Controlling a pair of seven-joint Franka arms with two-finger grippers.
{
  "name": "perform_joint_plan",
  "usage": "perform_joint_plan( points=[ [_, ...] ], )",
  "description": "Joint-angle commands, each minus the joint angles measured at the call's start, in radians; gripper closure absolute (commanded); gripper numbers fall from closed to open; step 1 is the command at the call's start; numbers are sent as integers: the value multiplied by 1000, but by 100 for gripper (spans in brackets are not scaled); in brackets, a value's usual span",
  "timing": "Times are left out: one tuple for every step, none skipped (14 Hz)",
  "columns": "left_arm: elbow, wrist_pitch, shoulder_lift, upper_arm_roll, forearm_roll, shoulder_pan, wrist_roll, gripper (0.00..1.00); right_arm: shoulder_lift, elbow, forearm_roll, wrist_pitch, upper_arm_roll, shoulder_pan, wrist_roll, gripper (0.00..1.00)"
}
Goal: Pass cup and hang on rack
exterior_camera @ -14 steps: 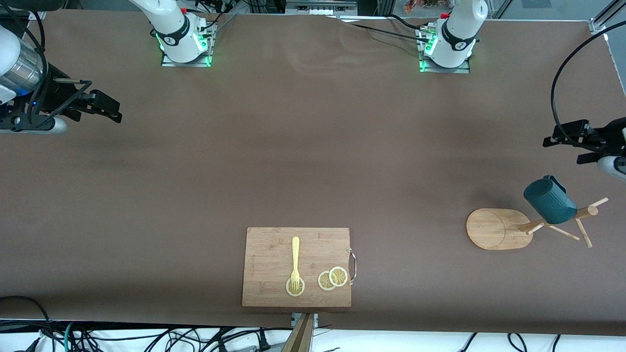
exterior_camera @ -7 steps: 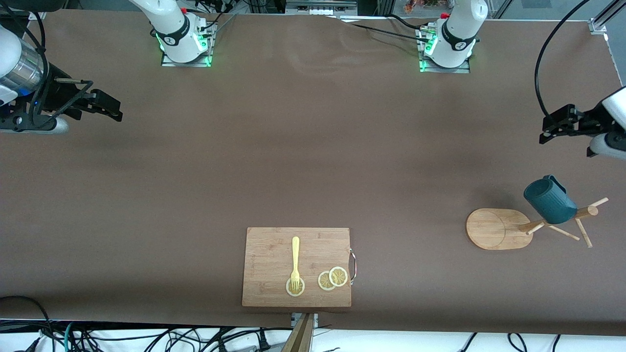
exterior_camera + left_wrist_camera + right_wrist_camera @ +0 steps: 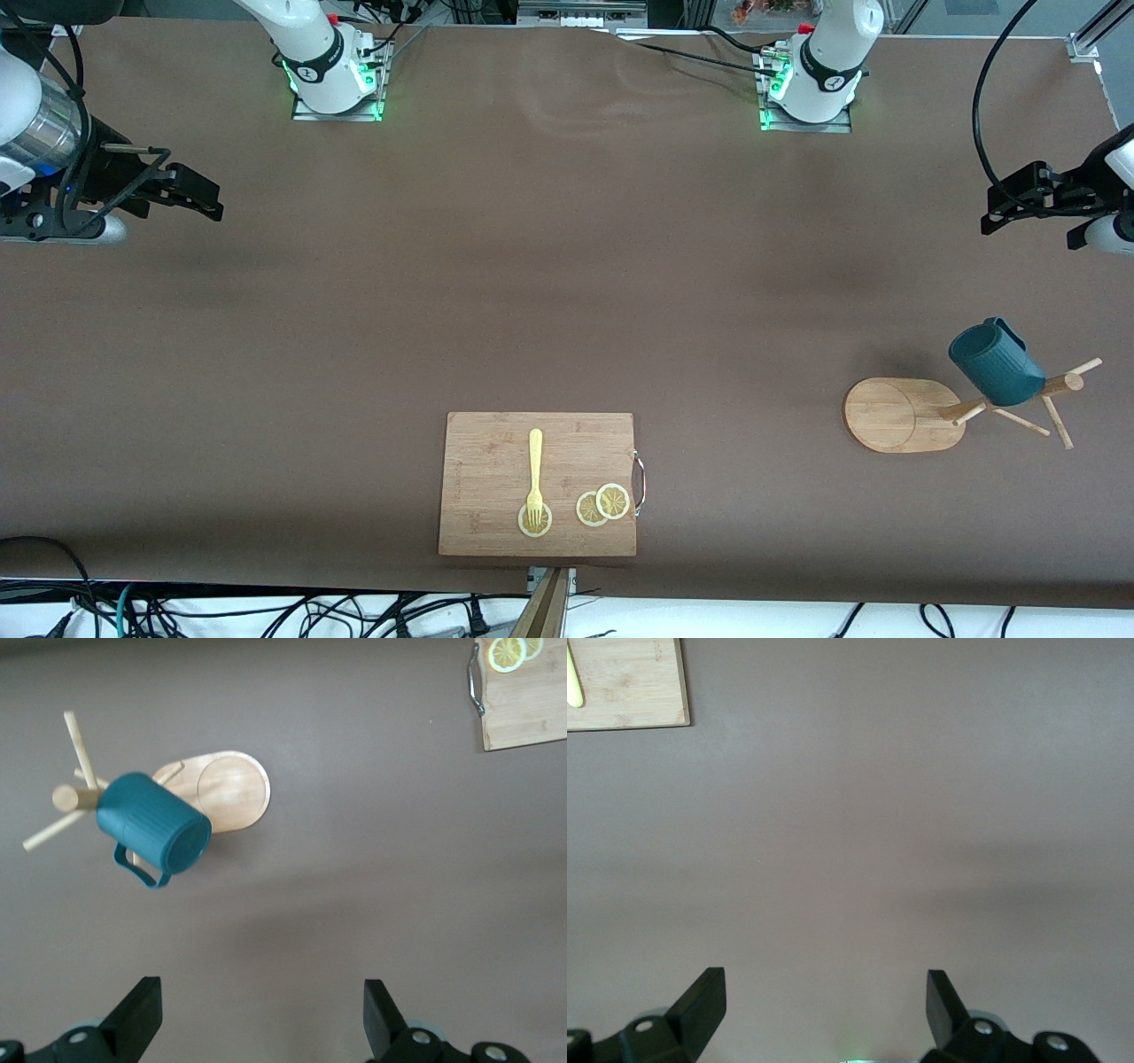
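Brown matte surface [image 3: 549, 292] spans the full front view, both arm bases along its top edge. Right arm is parked at its own end of the surface; right gripper [image 3: 199, 197] sits in the air over bare surface, jaws spread wide with nothing between them, and the right wrist view shows the two fingertips [image 3: 700, 997] well apart over plain brown. Left arm is out at its own end; left gripper [image 3: 1010, 208] is over bare surface, clear of the rack, jaws open and empty, fingertips [image 3: 142, 1005] well apart in the left wrist view. Cutting board [image 3: 496, 461] lies near the front camera's edge, mid-surface, metal handle [image 3: 640, 483] on the side toward the left arm's end. Rack [image 3: 895, 416] stands toward the left arm's end, nearer the front camera than the left gripper, oval base flat on the surface, post and thin pegs [image 3: 1054, 421] up top. Cup [image 3: 997, 361] hangs on the rack, tilted, bottom toward the camera in the left wrist view [image 3: 155, 828], handle at its side. Yellow fork [image 3: 535, 474] lies on the board, tines on one lemon slice [image 3: 534, 523]; two more overlapping slices [image 3: 604, 505] beside it, toward the handle.
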Motion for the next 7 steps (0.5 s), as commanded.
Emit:
perform_joint_plan(
  points=[
    [-32, -10, -34, 0, -13, -6, -47, 0, -7, -2, 6, -7, 16, -11, -9, 0],
    [-32, -11, -35, 0, -15, -6, -44, 0, -7, -2, 6, -7, 16, -11, -9, 0],
    [-30, -11, -31, 0, -27, -6, -42, 0, -7, -2, 6, -6, 16, -11, -9, 0],
    [-24, -11, -19, 0, -50, 0, -42, 0, -7, -2, 6, -7, 16, -11, -9, 0],
    [-19, -11, 0, 0, -56, 3, -44, 0, -7, -4, 6, -9, 16, -11, -9, 0],
    [-10, -20, 9, 0, -55, 5, -45, 0, -7, -4, 6, -9, 14, -11, -9, 0],
    [-10, -22, 12, 1, -55, 6, -45, 0, -7, -4, 6, -9, 16, -11, -9, 0]
  ],
)
